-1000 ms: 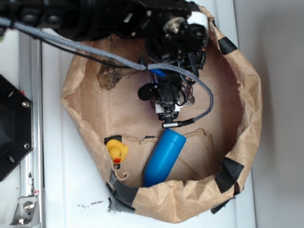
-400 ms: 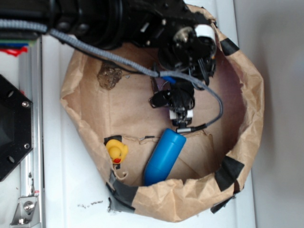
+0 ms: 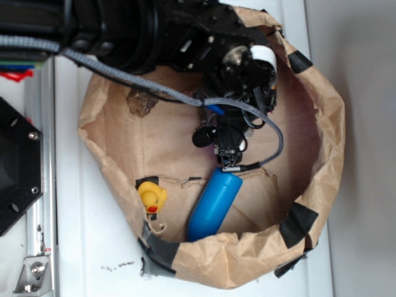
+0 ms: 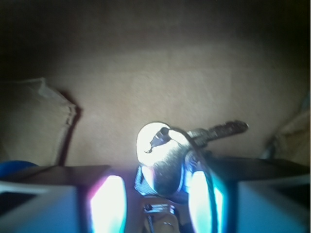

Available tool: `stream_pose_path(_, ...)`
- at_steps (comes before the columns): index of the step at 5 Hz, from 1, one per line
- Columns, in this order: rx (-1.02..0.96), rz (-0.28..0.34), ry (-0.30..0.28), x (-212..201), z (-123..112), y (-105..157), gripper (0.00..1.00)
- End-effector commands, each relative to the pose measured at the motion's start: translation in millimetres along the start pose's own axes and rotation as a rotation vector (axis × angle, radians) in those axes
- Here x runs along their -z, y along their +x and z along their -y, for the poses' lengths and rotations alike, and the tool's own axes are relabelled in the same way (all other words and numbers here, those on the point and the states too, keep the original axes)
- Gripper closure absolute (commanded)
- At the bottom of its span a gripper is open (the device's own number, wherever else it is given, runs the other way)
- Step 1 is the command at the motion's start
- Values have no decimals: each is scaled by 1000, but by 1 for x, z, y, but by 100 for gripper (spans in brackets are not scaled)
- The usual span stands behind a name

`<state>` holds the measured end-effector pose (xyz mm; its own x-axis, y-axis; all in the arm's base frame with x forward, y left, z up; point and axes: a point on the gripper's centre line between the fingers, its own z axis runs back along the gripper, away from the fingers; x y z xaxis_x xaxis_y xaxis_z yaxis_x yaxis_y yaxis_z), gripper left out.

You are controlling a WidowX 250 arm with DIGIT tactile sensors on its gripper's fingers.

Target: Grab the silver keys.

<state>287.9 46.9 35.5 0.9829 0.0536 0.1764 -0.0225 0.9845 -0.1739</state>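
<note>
A crumpled brown paper bag, its rolled rim patched with black tape, lies open on the white surface. The black robot arm, trailed by a braided grey cable, reaches into it. A smooth blue cylinder lies tilted on the paper floor, a yellow rubber duck sits near the rim, and a lumpy grey-brown rock rests further back. In the wrist view the fingers, glowing pale, stand slightly apart and pinch the silver keys between them: shiny metal, one round head and one toothed blade jutting right, above the paper.
</note>
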Motion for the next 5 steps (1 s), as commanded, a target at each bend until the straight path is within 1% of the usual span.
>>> stream_pose_path(1,12,56,23,-16,1,13,100)
stream_pose_path(2,6,51,35,-17,0,14,100)
stream_pose_path(3,-26,54,55,-28,-4,18,100)
stream_pose_path(4,-80,103,112,-44,-6,23,100)
stream_pose_path(5,-241,315,56,-98,-1,16,100)
